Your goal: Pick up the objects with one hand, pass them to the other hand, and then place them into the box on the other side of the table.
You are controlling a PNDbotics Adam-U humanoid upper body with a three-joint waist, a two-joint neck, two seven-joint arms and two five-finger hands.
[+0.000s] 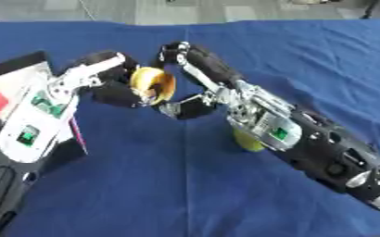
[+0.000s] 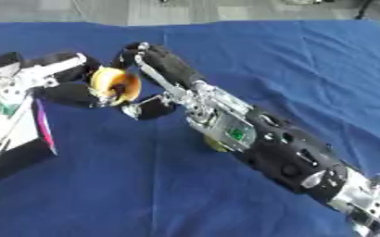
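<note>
Left eye view, scene: two robot arms meet over a blue tablecloth (image 1: 185,194), above the left half of the table.
Left eye view, object: a yellow ring-shaped thing, perhaps a roll of tape (image 1: 151,83), is held in the air between the two hands, off the cloth.
Left eye view, left hand (image 1: 116,88): its fingers curl round the left side of the roll.
Left eye view, right hand (image 1: 195,69): fingers arch over the top of the roll and the thumb sits below it; whether they actually touch it cannot be told.
Left eye view, box (image 1: 19,111): a white box with a dark rim sits at the left edge, beside the left arm.
Right eye view, second object: a yellow-green thing (image 2: 213,144) lies on the cloth, mostly hidden under the right forearm.
Right eye view, step in hand: judged to be the handover.
Right eye view, doing it well: one hand should close fully on the roll before the other lets go, with both arms steady, so it does not drop.
</note>
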